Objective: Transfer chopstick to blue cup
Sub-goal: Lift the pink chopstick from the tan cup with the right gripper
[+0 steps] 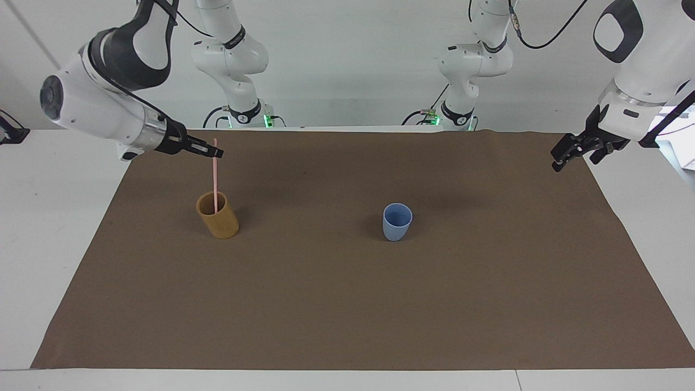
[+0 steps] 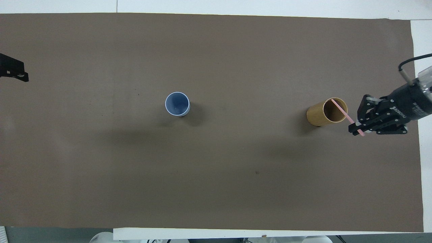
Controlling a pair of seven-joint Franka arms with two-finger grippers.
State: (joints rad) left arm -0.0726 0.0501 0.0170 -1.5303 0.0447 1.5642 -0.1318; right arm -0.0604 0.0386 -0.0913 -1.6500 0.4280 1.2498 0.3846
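Facing view: my right gripper point(image 1: 217, 154) pinches the upper end of the thin, straight, pale pink chopstick point(image 1: 215, 179), its fingertips closed tight on the stick. The chopstick hangs nearly upright from that grip, and its lower end sits inside the mouth of the tall tan wooden cylindrical cup point(image 1: 218, 216), which stands on the brown paper-like sheet point(image 1: 347, 304) covering the table toward my right arm's end. The gripper is raised in the air above that cup, clear of its rim.

The small light blue handleless cup point(image 1: 397, 221), tapering toward its base and plastic-looking, stands upright near the middle of the sheet, well apart from the tan cup and with nothing visible inside it.

My left gripper point(image 1: 560, 157) waits in the air over the edge of the sheet at my left arm's end of the table, its jaws parted and nothing between them.

From overhead, the pink stick point(image 2: 344, 114) runs slantwise from the open top of the tan cup point(image 2: 325, 112) out to my right gripper point(image 2: 359, 130), whose black fingers meet on it. The blue cup point(image 2: 177, 104) shows a bare interior, and only the tip of my left gripper point(image 2: 13, 71) enters at the frame's edge.
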